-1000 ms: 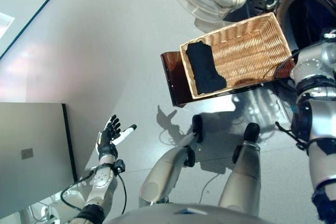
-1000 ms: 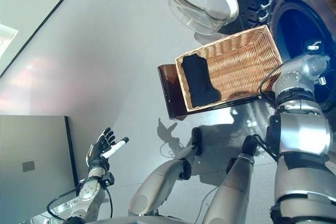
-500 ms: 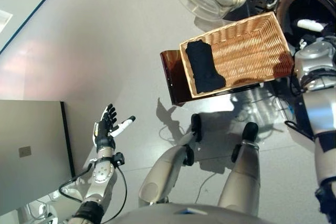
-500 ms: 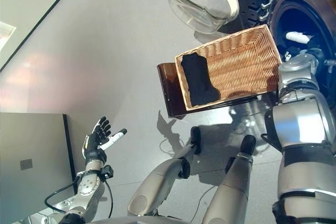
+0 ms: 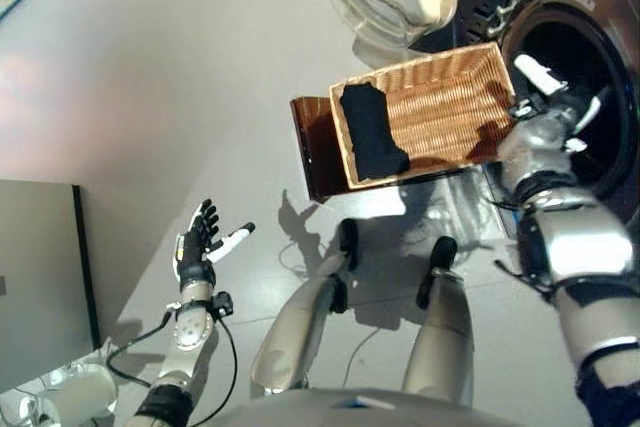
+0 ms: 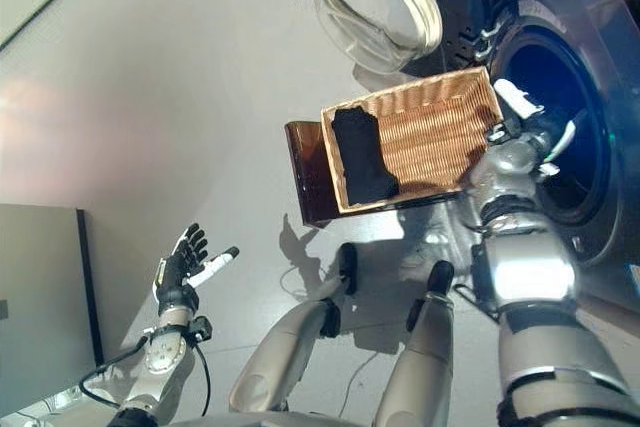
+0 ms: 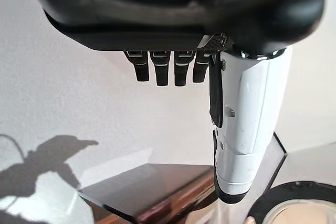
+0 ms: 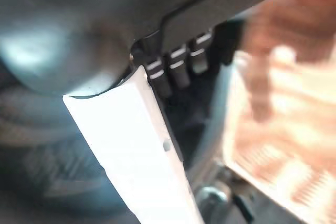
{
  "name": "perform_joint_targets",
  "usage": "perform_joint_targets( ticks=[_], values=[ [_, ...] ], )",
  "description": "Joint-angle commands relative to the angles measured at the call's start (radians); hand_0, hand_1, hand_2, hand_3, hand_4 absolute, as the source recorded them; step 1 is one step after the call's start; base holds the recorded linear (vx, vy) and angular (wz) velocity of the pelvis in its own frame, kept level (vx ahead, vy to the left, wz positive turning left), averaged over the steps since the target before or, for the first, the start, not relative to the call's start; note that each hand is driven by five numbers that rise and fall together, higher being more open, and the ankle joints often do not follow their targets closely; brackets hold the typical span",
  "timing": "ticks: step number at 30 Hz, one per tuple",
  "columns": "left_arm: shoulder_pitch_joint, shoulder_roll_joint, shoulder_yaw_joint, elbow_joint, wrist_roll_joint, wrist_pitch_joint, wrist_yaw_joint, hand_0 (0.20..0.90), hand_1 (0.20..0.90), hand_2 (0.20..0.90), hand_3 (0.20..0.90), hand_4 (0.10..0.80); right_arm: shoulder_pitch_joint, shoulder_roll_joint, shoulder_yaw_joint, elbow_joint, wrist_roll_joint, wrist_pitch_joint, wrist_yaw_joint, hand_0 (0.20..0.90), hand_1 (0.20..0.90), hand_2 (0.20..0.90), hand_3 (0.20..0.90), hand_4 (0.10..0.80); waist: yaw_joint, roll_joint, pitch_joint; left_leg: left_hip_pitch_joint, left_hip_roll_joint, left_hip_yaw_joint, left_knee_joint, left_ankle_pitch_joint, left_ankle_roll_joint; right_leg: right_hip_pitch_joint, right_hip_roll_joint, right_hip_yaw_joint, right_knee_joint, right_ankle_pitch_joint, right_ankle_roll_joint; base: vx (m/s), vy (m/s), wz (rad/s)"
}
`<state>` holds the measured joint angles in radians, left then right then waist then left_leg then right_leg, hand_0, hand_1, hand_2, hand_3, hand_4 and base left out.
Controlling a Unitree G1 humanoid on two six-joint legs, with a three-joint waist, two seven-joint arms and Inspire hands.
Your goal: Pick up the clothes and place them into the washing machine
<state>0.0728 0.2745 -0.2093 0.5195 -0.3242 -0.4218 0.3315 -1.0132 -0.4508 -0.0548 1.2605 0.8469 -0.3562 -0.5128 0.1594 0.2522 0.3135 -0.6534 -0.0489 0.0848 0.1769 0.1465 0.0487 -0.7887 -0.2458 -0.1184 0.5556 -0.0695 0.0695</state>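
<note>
**Right hand up at the washer drum, dark garment sitting in the basket**

So the wicker basket [image 5: 440, 107] sits on a dark brown stand [image 5: 312, 152] right in front of the washing machine [image 6: 560, 127], whose glass door [image 6: 378, 5] is swung wide open. One dark piece of clothing [image 5: 370, 132] lies inside the basket at its left end, draped up against the wall there.

The right hand [image 5: 545, 97] is at the basket's opposite end, at the mouth of the drum, fingers straight, holding nothing. So the garment is well apart from it, a full basket length away.

The left hand [image 5: 200, 247] is way off over the floor [image 5: 180, 77], fingers spread and empty, nowhere near the clothing.
</note>
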Motion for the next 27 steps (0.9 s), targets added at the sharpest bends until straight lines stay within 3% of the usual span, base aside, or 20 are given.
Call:
perform_joint_targets(
  ticks=[1,5,11,12,15,16,22,27],
  values=[
    [-0.041,0.080,0.057,-0.012,0.040,-0.052,0.060,0.900,0.900,0.900,0.900,0.800,-0.010,0.004,-0.097,-0.149,0.345,-0.273,0.127,0.900,0.900,0.900,0.900,0.800,0.063,0.028,0.035,-0.099,-0.025,-0.001,0.162,-0.151,-0.048,0.025,0.041,-0.030,-0.044,-0.031,-0.039,-0.028,0.013,0.22],
    [-0.048,0.088,0.077,0.000,0.026,-0.063,0.066,0.900,0.900,0.900,0.900,0.800,0.012,0.028,-0.115,-0.177,0.424,-0.290,0.186,0.900,0.900,0.900,0.900,0.800,0.077,0.029,0.036,-0.120,-0.031,-0.006,0.177,-0.151,-0.048,0.000,0.028,-0.034,-0.010,-0.041,-0.038,-0.012,0.021,0.12],
    [-0.058,0.083,0.087,0.026,-0.007,-0.079,0.074,0.900,0.900,0.900,0.900,0.800,-0.005,0.014,-0.014,-0.107,0.281,-0.209,0.138,0.900,0.900,0.900,0.900,0.800,0.084,0.003,0.039,-0.096,-0.029,-0.003,0.158,-0.146,-0.048,0.024,0.028,-0.042,-0.035,-0.026,-0.037,0.007,0.026,0.08],
    [-0.069,0.094,0.093,0.030,-0.008,-0.078,0.075,0.900,0.900,0.900,0.900,0.800,-0.028,-0.018,0.069,-0.018,0.137,-0.128,0.085,0.900,0.900,0.900,0.900,0.800,0.089,-0.024,0.034,-0.078,-0.026,-0.006,0.146,-0.144,-0.049,0.043,0.029,-0.051,-0.051,-0.017,-0.036,0.000,0.000,0.00],
    [-0.072,0.094,0.100,0.029,-0.002,-0.074,0.074,0.900,0.900,0.900,0.900,0.800,-0.060,-0.026,0.154,0.034,-0.010,-0.048,0.054,0.900,0.900,0.900,0.900,0.800,0.089,-0.051,0.036,-0.048,-0.023,-0.011,0.123,-0.140,-0.050,0.077,0.033,-0.065,-0.085,-0.004,-0.035,0.032,-0.038,0.07],
    [-0.075,0.093,0.105,0.023,0.009,-0.065,0.071,0.900,0.900,0.900,0.900,0.800,-0.052,-0.001,0.192,0.069,-0.079,-0.004,0.040,0.900,0.900,0.900,0.900,0.800,0.089,-0.084,0.033,-0.017,-0.019,-0.019,0.096,-0.136,-0.052,0.120,0.039,-0.080,-0.130,0.007,-0.031,0.053,-0.057,0.02],
    [-0.064,0.093,0.128,0.020,0.032,-0.046,0.047,0.900,0.900,0.900,0.900,0.800,0.022,0.071,0.220,0.145,-0.192,0.047,0.034,0.900,0.900,0.900,0.900,0.800,0.096,-0.139,0.036,0.037,-0.016,-0.047,0.064,-0.130,-0.051,0.209,0.049,-0.121,-0.202,0.024,-0.025,0.050,-0.046,0.00],
    [-0.064,0.096,0.162,0.036,0.044,-0.034,0.056,0.900,0.900,0.900,0.900,0.800,0.062,0.116,0.229,0.144,-0.223,0.043,0.015,0.900,0.900,0.900,0.900,0.800,0.110,-0.159,0.053,0.025,-0.015,-0.061,0.087,-0.136,-0.048,0.205,0.051,-0.138,-0.181,0.011,-0.032,0.018,-0.019,0.13]
  ],
)
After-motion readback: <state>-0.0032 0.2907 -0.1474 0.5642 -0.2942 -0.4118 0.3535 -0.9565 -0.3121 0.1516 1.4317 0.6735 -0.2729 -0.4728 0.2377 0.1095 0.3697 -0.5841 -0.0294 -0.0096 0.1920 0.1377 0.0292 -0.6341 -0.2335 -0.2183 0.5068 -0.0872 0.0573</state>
